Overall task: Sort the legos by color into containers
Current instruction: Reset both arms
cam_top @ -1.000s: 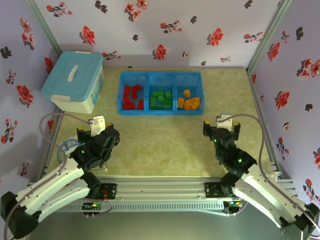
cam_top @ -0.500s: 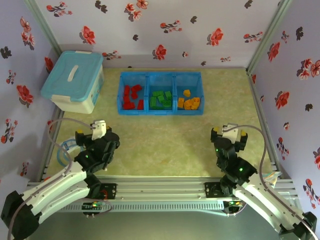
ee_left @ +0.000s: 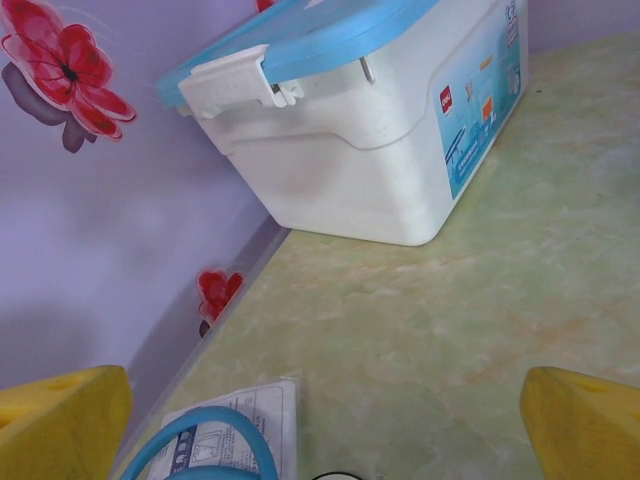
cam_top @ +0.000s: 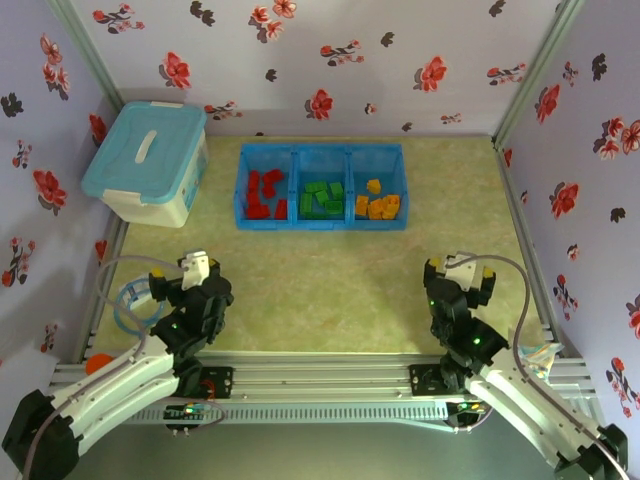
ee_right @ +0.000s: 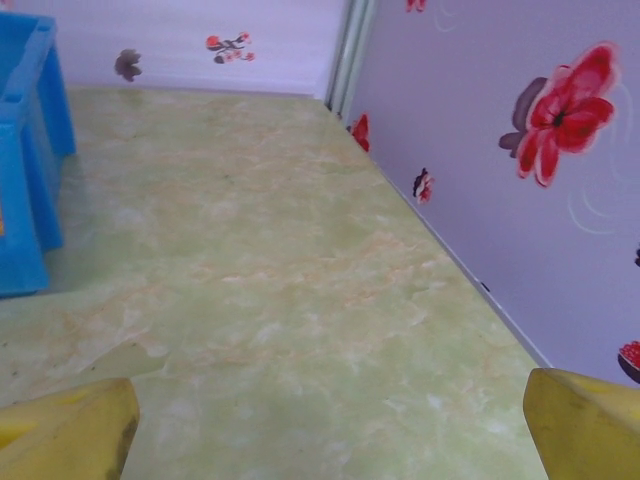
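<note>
White arm links [cam_top: 110,375], black joints [cam_top: 195,305], grey cables [cam_top: 140,259], yellow pincer fingers [ee_left: 60,420].

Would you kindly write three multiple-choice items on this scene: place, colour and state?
1. Where does the lidded tub stand? A. left of the tray B. right of it C. inside it
2. What colour are the legos in the middle compartment? A. red B. green C. yellow-orange
3. How are the left gripper and right gripper? A. both open, empty B. both shut C. one holding a lego
Answers: 1 A, it sits left of the tray; 2 B, those bricks are green; 3 A, both stand wide with nothing held.
</note>
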Controlling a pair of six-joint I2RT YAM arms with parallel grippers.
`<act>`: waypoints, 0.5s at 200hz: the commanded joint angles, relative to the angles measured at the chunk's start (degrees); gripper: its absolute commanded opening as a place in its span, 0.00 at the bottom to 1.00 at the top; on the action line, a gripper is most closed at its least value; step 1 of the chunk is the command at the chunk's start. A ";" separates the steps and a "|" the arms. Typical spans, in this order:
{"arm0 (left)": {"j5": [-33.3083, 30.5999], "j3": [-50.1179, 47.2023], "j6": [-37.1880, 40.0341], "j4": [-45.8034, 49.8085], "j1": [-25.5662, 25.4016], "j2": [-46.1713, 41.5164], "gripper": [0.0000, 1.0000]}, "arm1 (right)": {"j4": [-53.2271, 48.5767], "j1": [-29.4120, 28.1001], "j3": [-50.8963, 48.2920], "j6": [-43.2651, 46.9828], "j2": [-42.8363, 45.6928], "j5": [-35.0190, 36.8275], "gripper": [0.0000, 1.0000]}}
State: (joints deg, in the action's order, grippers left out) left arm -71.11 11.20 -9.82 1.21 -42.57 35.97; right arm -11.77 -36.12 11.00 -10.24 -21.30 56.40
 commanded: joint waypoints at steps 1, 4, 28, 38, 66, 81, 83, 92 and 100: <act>-2.76 -0.55 0.57 -2.21 0.53 -1.38 1.00 | 3.74 1.74 -1.21 0.25 0.95 2.28 0.99; -2.78 -0.59 0.64 -2.35 0.60 -1.50 1.00 | 4.09 1.87 -1.35 0.32 0.99 2.24 0.99; -2.67 -1.30 1.61 -5.03 1.83 -1.85 1.00 | 8.90 3.12 -2.86 2.12 1.00 1.72 0.99; -2.02 -1.69 1.98 -6.20 2.45 -1.95 1.00 | 10.67 3.87 -3.46 2.49 0.93 1.11 0.99; 4.35 -3.48 5.88 -13.38 5.79 -1.65 1.00 | 18.28 7.34 -5.57 3.64 -0.49 -0.86 0.99; 8.21 -4.04 6.49 -16.36 8.42 -0.88 1.00 | 22.40 10.39 -6.45 3.49 -2.17 -3.49 0.99; 8.58 -4.18 6.49 -16.56 8.76 -0.65 1.00 | 22.75 10.86 -6.44 3.41 -2.50 -3.86 0.99; 10.60 -4.17 6.16 -17.85 10.57 0.29 1.00 | 24.38 13.03 -6.48 2.68 -4.23 -5.90 0.99; 12.12 -3.98 5.84 -18.73 12.00 1.42 1.00 | 25.92 14.91 -6.46 2.06 -5.98 -7.82 0.99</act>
State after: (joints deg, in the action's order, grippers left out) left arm -64.60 7.70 -5.15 -10.04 -34.15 35.40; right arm 5.21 -25.28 5.30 -7.60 -24.08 53.47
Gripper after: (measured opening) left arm 0.997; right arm 0.993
